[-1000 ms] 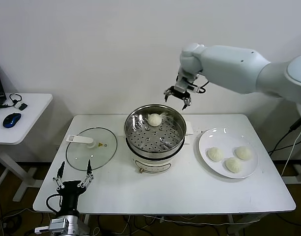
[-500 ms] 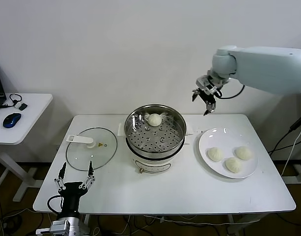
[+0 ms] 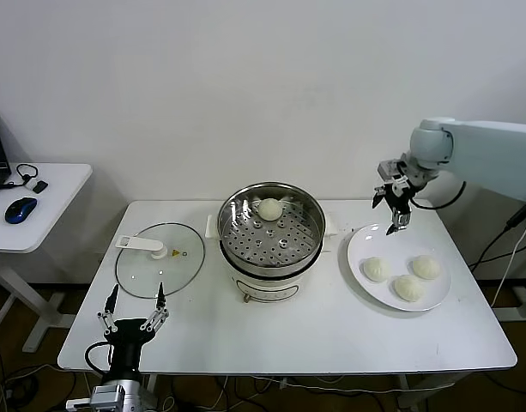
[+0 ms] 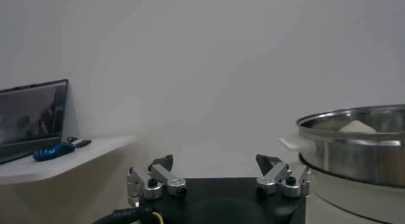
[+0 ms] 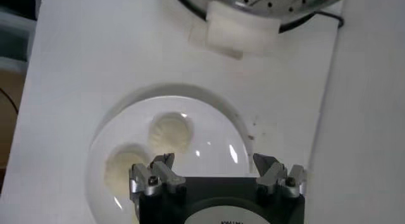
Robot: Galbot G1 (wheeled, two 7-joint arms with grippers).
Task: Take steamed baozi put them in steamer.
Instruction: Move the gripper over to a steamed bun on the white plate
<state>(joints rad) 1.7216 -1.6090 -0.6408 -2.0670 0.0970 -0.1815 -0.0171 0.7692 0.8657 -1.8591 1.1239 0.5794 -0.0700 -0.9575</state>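
Note:
One baozi (image 3: 270,209) lies at the back of the steel steamer (image 3: 307,243) at the table's middle. Three baozi (image 3: 376,269) (image 3: 426,267) (image 3: 408,287) lie on the white plate (image 3: 359,243) to the right. My right gripper (image 3: 393,209) is open and empty, above the plate's far edge. In the right wrist view the plate (image 5: 218,127) with two baozi (image 5: 170,131) (image 5: 124,171) lies under the right gripper (image 5: 215,163). My left gripper (image 3: 135,304) is open and empty, high above the table's front left edge. The left wrist view shows the left gripper (image 4: 215,164) beside the steamer (image 4: 354,161).
A glass lid (image 3: 141,271) with a white handle lies left of the steamer. A side table (image 3: 52,184) at the far left holds a blue mouse (image 3: 21,209). A wall stands right behind the table.
My right gripper has swung from above the steamer's back rim rightward and down to above the plate's far edge. The baozi stays in the steamer. The left arm has barely moved.

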